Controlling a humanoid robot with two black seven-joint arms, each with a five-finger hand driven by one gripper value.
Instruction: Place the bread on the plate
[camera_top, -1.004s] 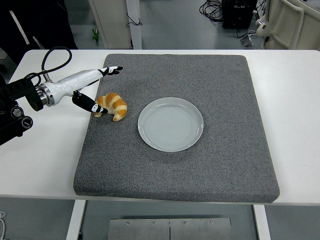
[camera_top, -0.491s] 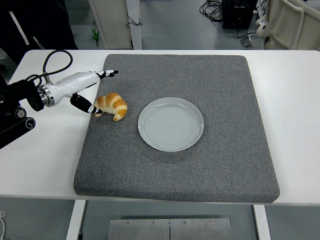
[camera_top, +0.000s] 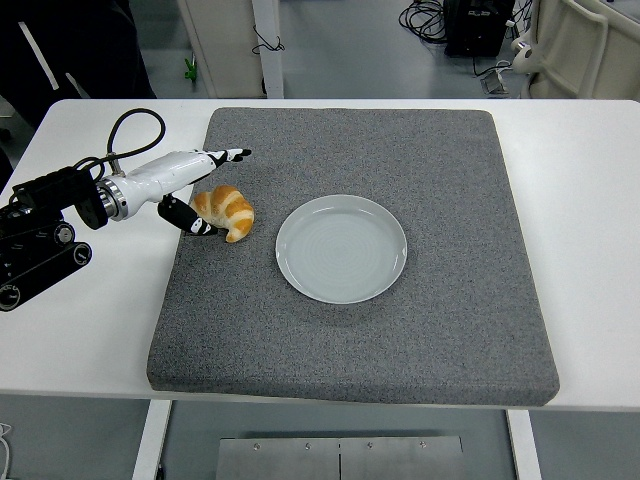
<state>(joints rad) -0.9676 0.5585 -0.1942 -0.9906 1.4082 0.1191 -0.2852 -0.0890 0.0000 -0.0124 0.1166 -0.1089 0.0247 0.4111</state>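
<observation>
Head view: the left hand sits at 9 o'clock of the bread, fingers spread apart. The upper fingers extend over the mat's left edge at 12 o'clock of the bread; the thumb touches or nearly touches the bread's left end. Nothing is clamped. Compared with 0.5 s ago, the arm has advanced right: the upper fingertips reach farther over the mat and the thumb is closer against the bread. The bread and plate have not shifted.

The bread lies on the grey mat near its left edge, at 9 o'clock of the plate, just beside its rim but apart. The plate is empty. Open mat extends at 3 and 6 o'clock of the plate. The white table borders the mat on both sides.
</observation>
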